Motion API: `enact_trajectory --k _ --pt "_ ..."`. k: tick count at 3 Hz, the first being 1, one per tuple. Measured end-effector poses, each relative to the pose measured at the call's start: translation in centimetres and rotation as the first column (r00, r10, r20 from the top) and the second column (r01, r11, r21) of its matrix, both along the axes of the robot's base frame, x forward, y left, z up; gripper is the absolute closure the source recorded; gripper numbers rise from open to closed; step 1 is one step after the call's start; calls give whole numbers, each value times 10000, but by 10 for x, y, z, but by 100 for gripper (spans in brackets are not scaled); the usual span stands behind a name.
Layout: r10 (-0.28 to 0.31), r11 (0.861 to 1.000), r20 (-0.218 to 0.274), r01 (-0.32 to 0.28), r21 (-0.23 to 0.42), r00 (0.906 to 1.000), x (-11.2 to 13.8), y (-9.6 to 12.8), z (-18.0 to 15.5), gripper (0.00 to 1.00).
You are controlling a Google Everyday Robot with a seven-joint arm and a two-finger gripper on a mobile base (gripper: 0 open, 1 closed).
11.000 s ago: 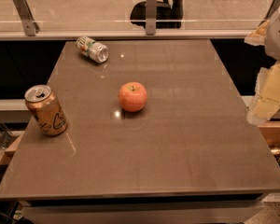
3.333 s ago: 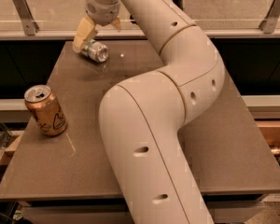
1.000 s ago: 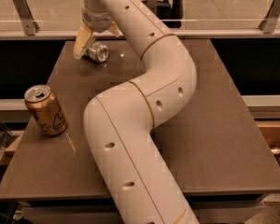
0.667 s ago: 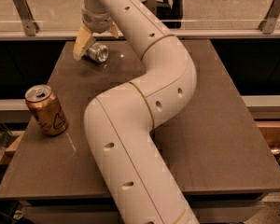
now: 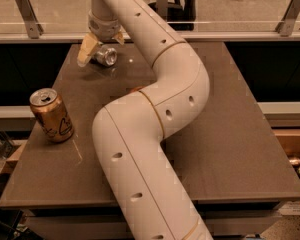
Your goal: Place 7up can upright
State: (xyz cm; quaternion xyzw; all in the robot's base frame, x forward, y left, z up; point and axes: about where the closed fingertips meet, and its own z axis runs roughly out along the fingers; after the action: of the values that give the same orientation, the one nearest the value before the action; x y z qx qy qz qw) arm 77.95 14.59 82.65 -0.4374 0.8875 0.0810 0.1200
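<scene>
The 7up can (image 5: pixel 106 57) lies on its side near the far left corner of the brown table (image 5: pixel 230 134), its shiny silver end turned toward the camera. My gripper (image 5: pixel 103 52) has come down over it from above and is open. One tan finger (image 5: pixel 86 50) stands just left of the can, and the other finger (image 5: pixel 119 37) shows behind it on the right. The can rests on the table between them. My white arm (image 5: pixel 155 119) sweeps up from the front edge and hides the middle of the table.
A larger bronze-orange can (image 5: pixel 52 115) stands upright near the table's left edge. A sliver of an orange-red fruit (image 5: pixel 136 89) peeks out from behind the arm. A glass rail with metal brackets (image 5: pixel 27 15) runs behind the table.
Over the last second the gripper has sunk slightly around the can. The can has stayed on its side in the same spot.
</scene>
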Motion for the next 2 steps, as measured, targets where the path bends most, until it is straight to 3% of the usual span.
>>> enact_trajectory --k 2 --pt "-28 9998 208 24 174 9998 9 8 -6 41"
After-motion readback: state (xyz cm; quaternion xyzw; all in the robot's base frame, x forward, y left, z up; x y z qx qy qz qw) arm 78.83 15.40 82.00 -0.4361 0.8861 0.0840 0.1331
